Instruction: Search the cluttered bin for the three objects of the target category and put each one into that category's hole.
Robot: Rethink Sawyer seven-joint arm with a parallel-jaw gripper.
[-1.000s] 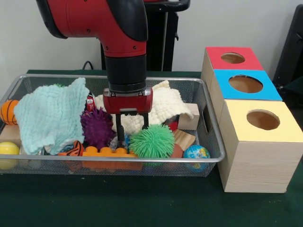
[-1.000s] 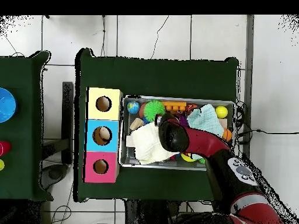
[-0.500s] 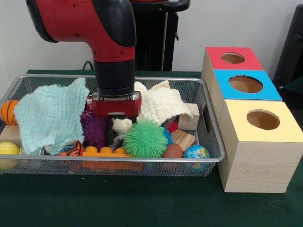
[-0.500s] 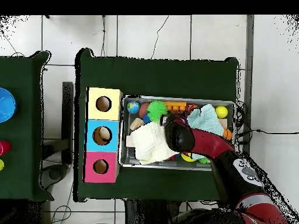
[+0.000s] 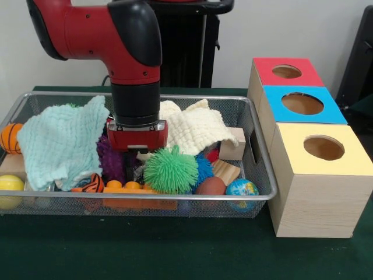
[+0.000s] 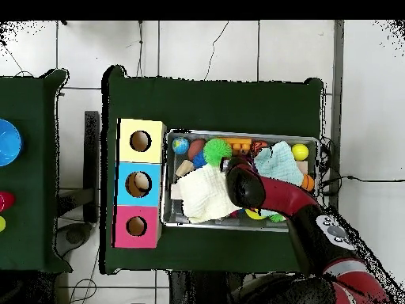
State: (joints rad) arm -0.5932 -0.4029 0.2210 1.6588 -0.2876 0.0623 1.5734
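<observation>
The end effector has shifted left, nudging one spiky green ball; its grip cannot be told. Two cloths lie in the bin.

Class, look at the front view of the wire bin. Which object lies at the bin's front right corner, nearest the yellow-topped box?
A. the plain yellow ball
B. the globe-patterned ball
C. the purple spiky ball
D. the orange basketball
B: the globe-patterned ball rests against the front rim of the wire bin at its right end, beside the yellow-topped box, while the other three balls sit in the bin's left half.
</observation>
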